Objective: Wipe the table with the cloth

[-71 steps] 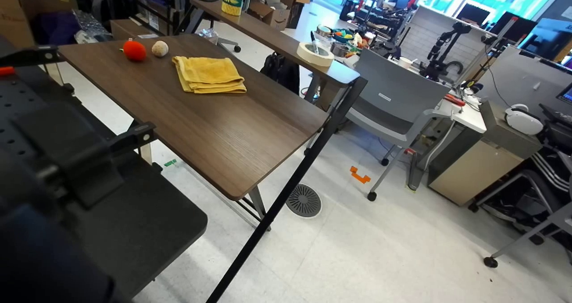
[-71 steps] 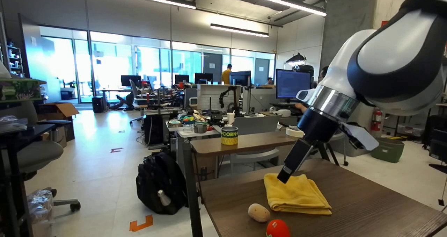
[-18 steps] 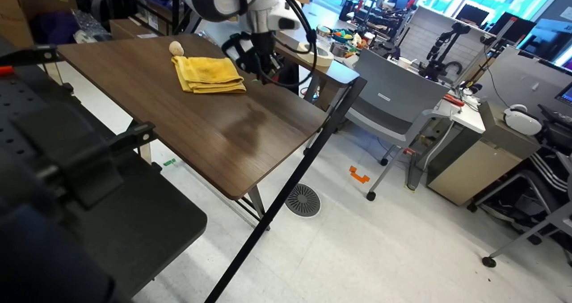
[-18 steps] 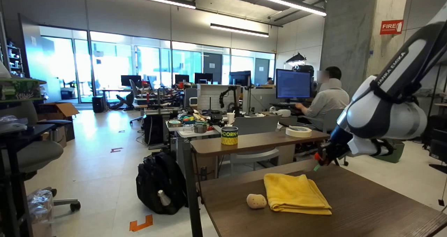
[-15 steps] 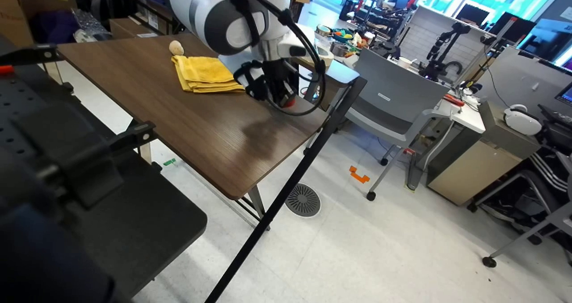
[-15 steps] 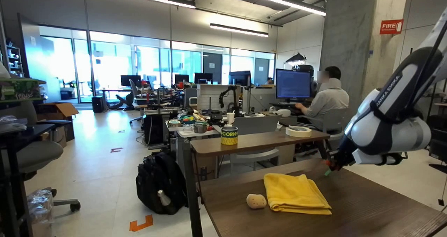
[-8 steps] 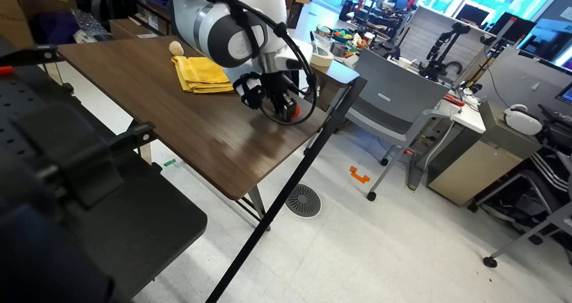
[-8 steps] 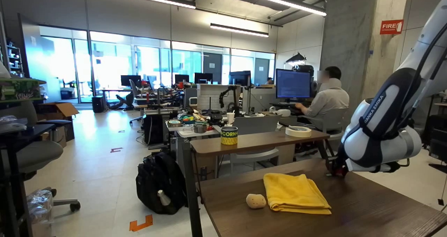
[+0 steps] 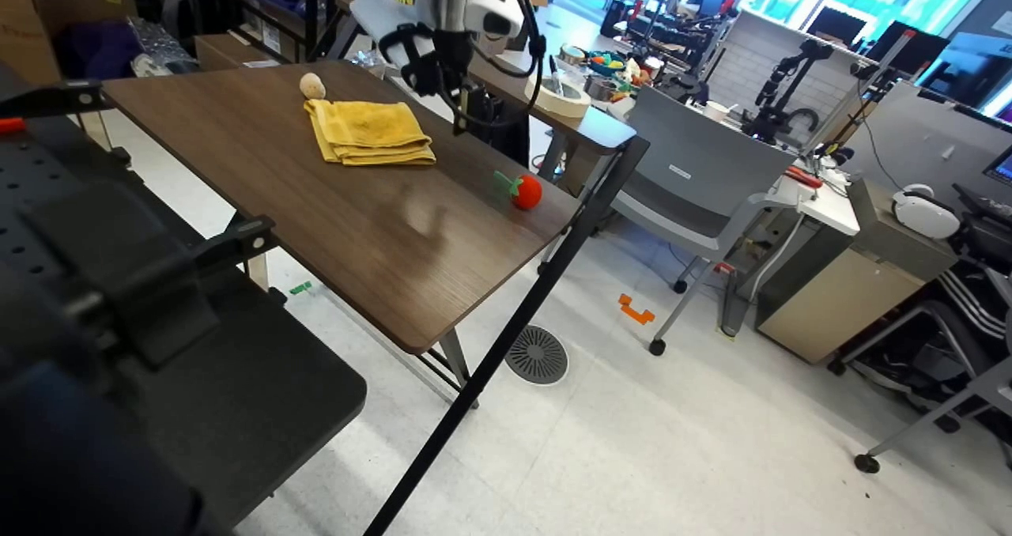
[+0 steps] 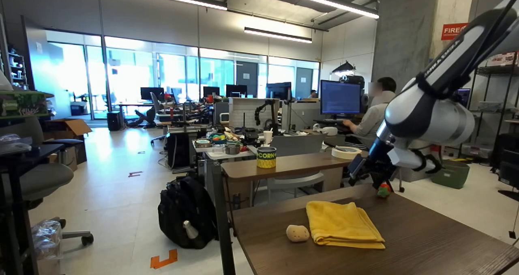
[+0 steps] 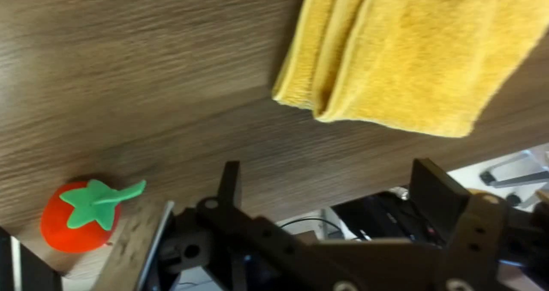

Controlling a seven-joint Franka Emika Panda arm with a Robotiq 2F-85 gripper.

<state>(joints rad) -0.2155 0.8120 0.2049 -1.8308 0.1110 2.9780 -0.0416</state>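
- Cloth (image 9: 370, 134): folded, flat on the table (image 9: 261, 141), unmoved over these last seconds; in the wrist view it lies at one o'clock from the gripper (image 11: 330, 173).
- Gripper: jaws spread wide with nothing between them, lifted off the tabletop; half a second ago it was down at the toy tomato (image 9: 526, 192).
- Toy tomato: just released. It lies loose near a corner of the table, at about four o'clock from the cloth in an exterior view.
- Pale ball (image 10: 297, 233): just beside the cloth, at nine o'clock from it in an exterior view, nearer than it was some seconds ago.
- For the task: I take this as clearing the table first; wiping has not begun. Likely next comes the ball or the cloth itself. With the ball so close, a grasp at it could catch the cloth's edge.
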